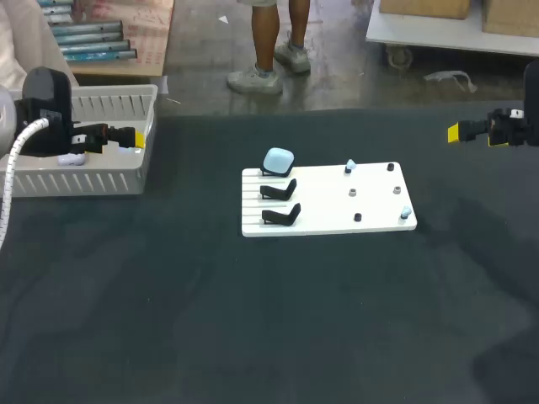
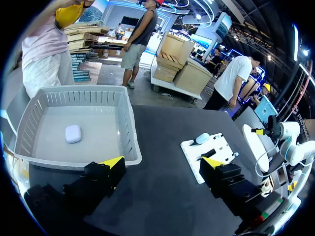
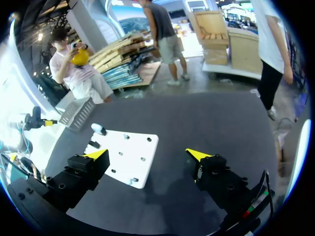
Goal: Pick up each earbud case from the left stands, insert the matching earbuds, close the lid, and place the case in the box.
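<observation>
My left pincer (image 2: 163,162): spread, hanging by the box (image 2: 129,123), its wall just below; 1 white case (image 2: 73,133) lies inside. My right pincer (image 3: 147,154): spread, well apart from the white board (image 1: 337,206) on the worktop (image 1: 253,320). 1 pale-blue case (image 1: 278,160) sits on the board's rear stand, 2 black stands (image 1: 280,190) just beside it.

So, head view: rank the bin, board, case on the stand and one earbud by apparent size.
1. Bin, partly hidden, only slightly ahead
2. Board
3. Case
4. Earbud
</observation>
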